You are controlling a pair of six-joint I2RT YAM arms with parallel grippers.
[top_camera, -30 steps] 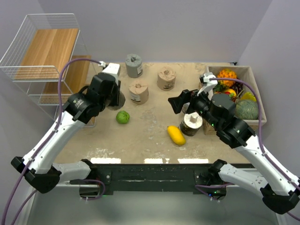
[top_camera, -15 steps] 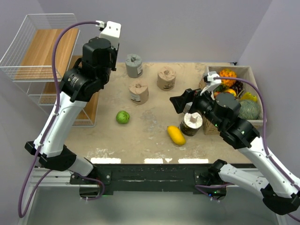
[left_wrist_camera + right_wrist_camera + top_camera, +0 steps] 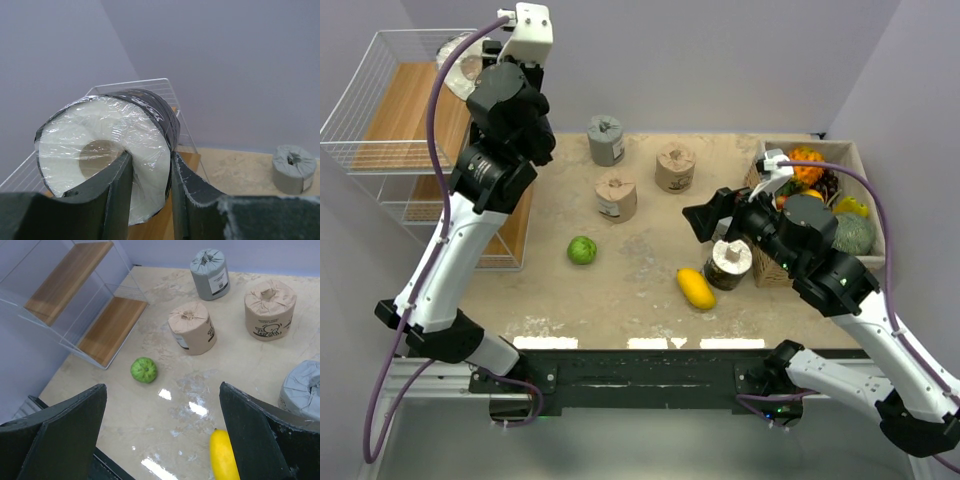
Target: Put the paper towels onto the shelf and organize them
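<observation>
1. The left hand (image 3: 150,161) is closed on a black-wrapped paper towel roll (image 3: 107,150). One finger sits at the cardboard core and the other presses the outer wrap, so the roll's wall is pinched between them.
2. The hand is raised well clear of the counter (image 3: 640,275). The shelf (image 3: 420,105) lies below and just beyond the held roll, whose white end faces back toward the wrist.
3. Ahead and to the right of that hand, down on the counter, stands the grey roll (image 3: 294,167).
4. The right hand (image 3: 162,387) is spread wide and holds nothing, hovering over the counter.
5. Two tan rolls (image 3: 192,328) (image 3: 269,302) stand upright ahead of it, with the grey roll farther off beyond them.
6. The second black roll (image 3: 730,262) stands to the right of its right finger.
7. A green fruit (image 3: 144,369) lies ahead between the fingers, toward the left one. A yellow fruit (image 3: 223,455) lies close under the right finger.
8. The box of fruit (image 3: 835,146) sits to the right of the right hand.
</observation>
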